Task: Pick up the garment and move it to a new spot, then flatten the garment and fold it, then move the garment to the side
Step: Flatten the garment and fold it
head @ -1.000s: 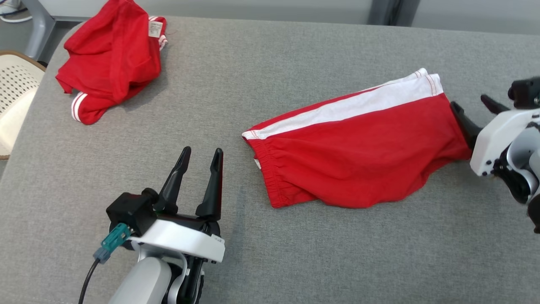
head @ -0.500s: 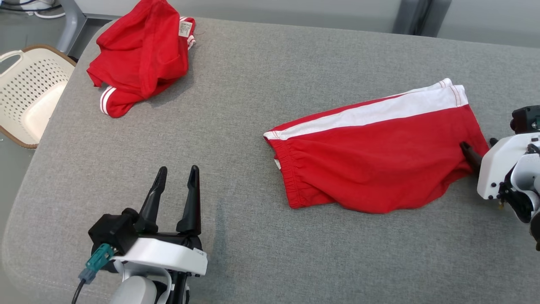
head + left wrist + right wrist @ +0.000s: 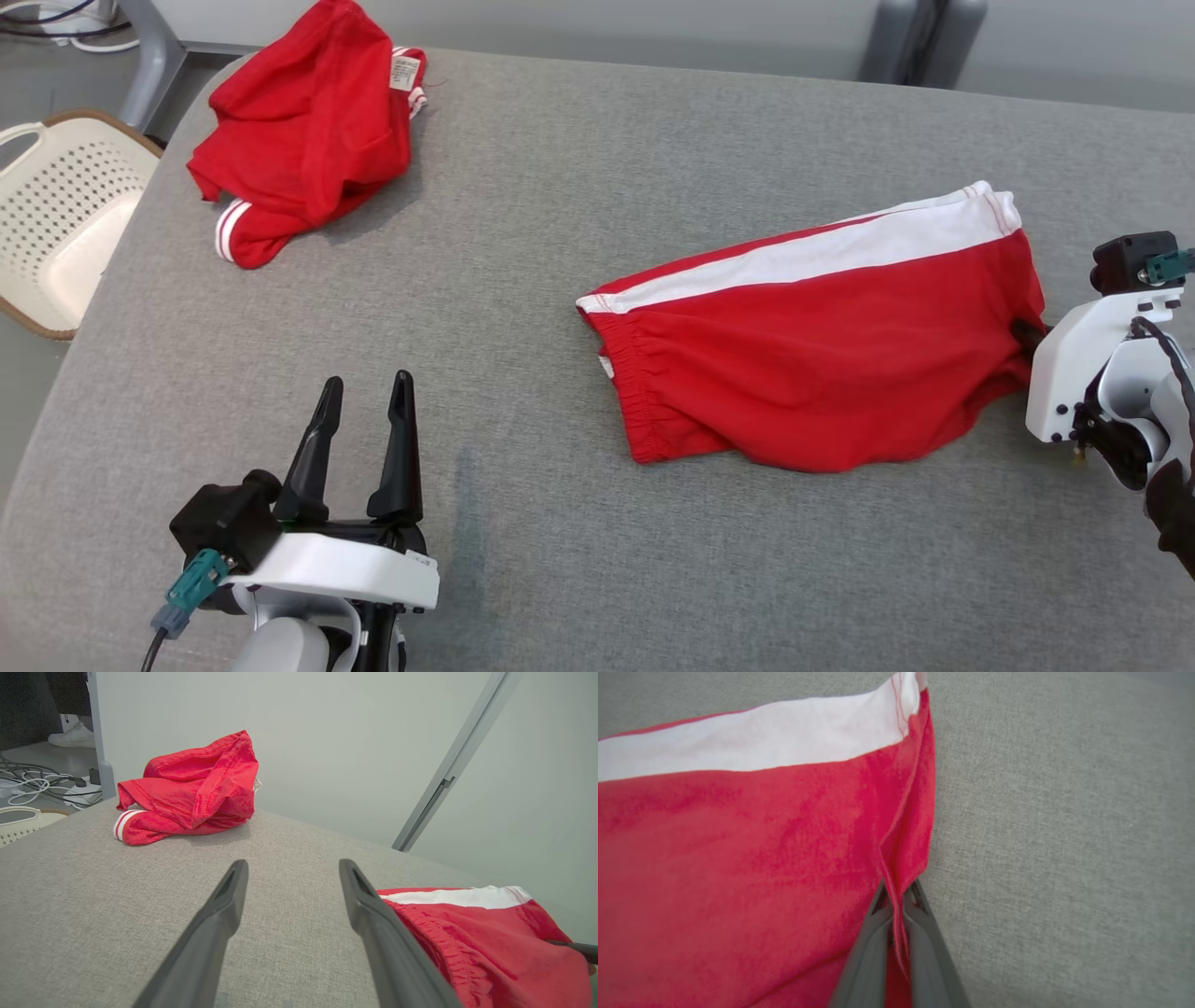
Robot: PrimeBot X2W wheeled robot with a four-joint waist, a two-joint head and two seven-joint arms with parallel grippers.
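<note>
My right gripper [image 3: 899, 889] is clamping the hem of the folded red shorts [image 3: 822, 355]; my left gripper [image 3: 362, 411] is idling, fingers apart. Folding appears complete; the move aside is pending

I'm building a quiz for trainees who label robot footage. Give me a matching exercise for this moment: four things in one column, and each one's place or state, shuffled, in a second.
Things
1. left gripper
2. right gripper
3. crumpled red garment
4. cream perforated basket

Places or states
a. jaws shut on the edge of the red shorts
b. off the grey surface, beyond its left edge
c. jaws open, holding nothing
d. lying at the far left corner of the grey surface

Pairs: 1-c, 2-a, 3-d, 4-b
</note>
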